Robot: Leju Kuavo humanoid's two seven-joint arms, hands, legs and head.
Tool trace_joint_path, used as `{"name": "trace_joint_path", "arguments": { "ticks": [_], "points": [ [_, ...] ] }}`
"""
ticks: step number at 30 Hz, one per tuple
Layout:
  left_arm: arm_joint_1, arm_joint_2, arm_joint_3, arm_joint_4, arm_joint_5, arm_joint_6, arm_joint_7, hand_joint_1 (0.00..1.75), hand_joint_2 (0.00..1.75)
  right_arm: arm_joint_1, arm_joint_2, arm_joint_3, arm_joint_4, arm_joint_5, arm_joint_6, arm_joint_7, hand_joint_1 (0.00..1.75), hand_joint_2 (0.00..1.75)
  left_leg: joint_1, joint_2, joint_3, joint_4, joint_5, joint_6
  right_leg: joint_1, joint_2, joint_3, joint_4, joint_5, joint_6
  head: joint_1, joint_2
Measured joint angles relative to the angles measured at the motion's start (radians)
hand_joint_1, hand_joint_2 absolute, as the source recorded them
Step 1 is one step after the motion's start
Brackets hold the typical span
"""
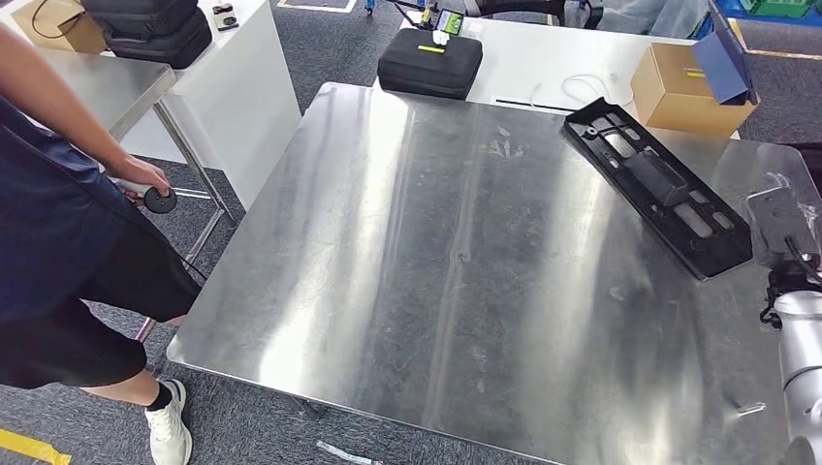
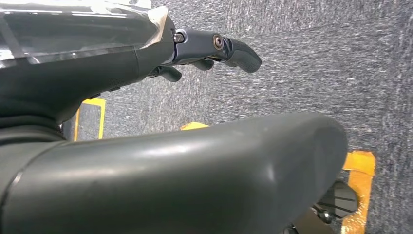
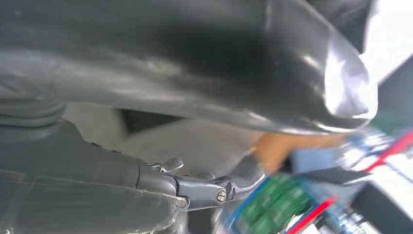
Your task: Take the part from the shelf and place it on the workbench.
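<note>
The part (image 1: 659, 184), a long black plastic frame with slots, lies flat on the right side of the steel workbench (image 1: 436, 291), slanting away from me. My right hand (image 1: 783, 225), under a clear plastic cover, sits just beside the part's near end at the bench's right edge. In the blurred right wrist view its thumb (image 3: 195, 63) and dark fingers (image 3: 219, 192) stand apart, with nothing plainly between them. My left hand (image 2: 209, 48) hangs over the grey carpet, its fingers loose and empty.
A person (image 1: 58, 223) stands at the bench's left corner, holding a small black round object (image 1: 158, 201). Behind the bench a white table carries a black case (image 1: 429, 60) and a cardboard box (image 1: 683, 89). Yellow tape (image 2: 360, 185) marks the floor.
</note>
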Motion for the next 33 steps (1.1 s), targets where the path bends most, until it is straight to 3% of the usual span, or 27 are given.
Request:
{"name": "trace_joint_path", "arguments": {
  "ticks": [3, 9, 14, 18, 22, 26, 28, 30, 32, 33],
  "points": [
    [0.0, 0.0, 0.0, 0.0, 0.006, -0.002, -0.007, 0.0, 0.0, 0.061, 0.016, -0.038, -0.103, -0.198, 0.158, -0.018, 0.0, 0.0, 0.0, -0.001, 0.001, 0.0, 0.0, 0.0, 0.0, 0.0, 0.0, 0.0, 0.0, 0.0, 0.0, 0.0],
    [0.0, 0.001, 0.0, 0.0, 0.01, -0.006, -0.009, 0.0, 0.0, 0.133, 0.028, -0.077, -0.227, -0.327, 0.255, -0.008, 0.0, 0.0, 0.0, 0.0, 0.001, 0.0, 0.0, 0.0, 0.0, 0.0, 0.001, 0.0, 0.0, 0.0, 0.0, 0.0],
    [0.0, 0.002, 0.003, 0.0, 0.022, -0.014, -0.016, 0.0, 0.0, 0.262, 0.035, -0.089, -0.403, -0.61, 0.427, 0.002, 0.0, 0.0, -0.002, -0.005, 0.001, 0.003, -0.001, 0.0, -0.001, -0.004, 0.004, -0.001, 0.0, 0.0, 0.0, 0.0],
    [0.0, 0.002, 0.008, 0.0, 0.027, -0.014, -0.017, 0.0, 0.0, 0.414, 0.053, -0.073, -0.637, -0.691, 0.441, 0.002, 0.0, 0.0, -0.003, -0.005, 0.0, 0.006, -0.003, 0.003, -0.004, -0.005, 0.004, -0.001, 0.0, 0.0, 0.0, 0.0],
    [-0.001, 0.002, 0.015, 0.0, 0.032, -0.013, -0.016, 0.0, 0.0, 0.521, 0.077, -0.02, -0.863, -0.655, 0.398, -0.022, 0.0, 0.0, -0.006, -0.004, 0.0, 0.011, -0.005, 0.009, -0.006, -0.003, 0.006, -0.001, 0.002, 0.003, 0.0, 0.0],
    [-0.003, 0.001, 0.015, 0.0, 0.035, -0.012, -0.014, 0.0, 0.0, 0.565, 0.093, 0.022, -1.014, -0.634, 0.37, -0.028, 0.0, 0.0, -0.003, 0.0, 0.009, -0.008, 0.014, 0.023, -0.006, -0.004, 0.006, -0.006, 0.004, 0.016, 0.0, 0.0],
    [-0.004, -0.001, 0.016, 0.0, 0.035, -0.012, -0.013, 0.0, 0.0, 0.573, 0.094, 0.031, -1.054, -0.617, 0.359, -0.046, 0.0, 0.0, 0.005, 0.006, 0.018, -0.027, 0.031, 0.03, -0.005, -0.006, -0.021, 0.052, -0.03, 0.015, 0.003, 0.0],
    [-0.004, -0.002, 0.018, 0.0, 0.036, -0.011, -0.009, 0.0, 0.0, 0.588, 0.101, 0.043, -1.093, -0.58, 0.34, -0.078, 0.0, 0.0, 0.007, 0.011, 0.018, -0.029, 0.035, 0.031, -0.008, -0.007, -0.075, 0.18, -0.084, 0.013, 0.005, 0.0],
    [-0.004, -0.004, 0.019, 0.0, 0.037, -0.01, -0.004, 0.0, 0.0, 0.619, 0.114, 0.064, -1.146, -0.535, 0.311, -0.109, 0.0, 0.0, 0.012, 0.013, 0.017, -0.028, 0.034, 0.03, -0.015, -0.007, -0.109, 0.261, -0.101, 0.025, 0.005, 0.0],
    [-0.004, -0.004, 0.019, 0.0, 0.037, -0.01, -0.002, 0.0, 0.0, 0.634, 0.122, 0.078, -1.177, -0.513, 0.295, -0.123, 0.0, 0.0, 0.016, 0.013, 0.017, -0.027, 0.032, 0.026, -0.02, -0.008, -0.1, 0.246, -0.087, 0.038, 0.005, 0.0]
  ]
}}
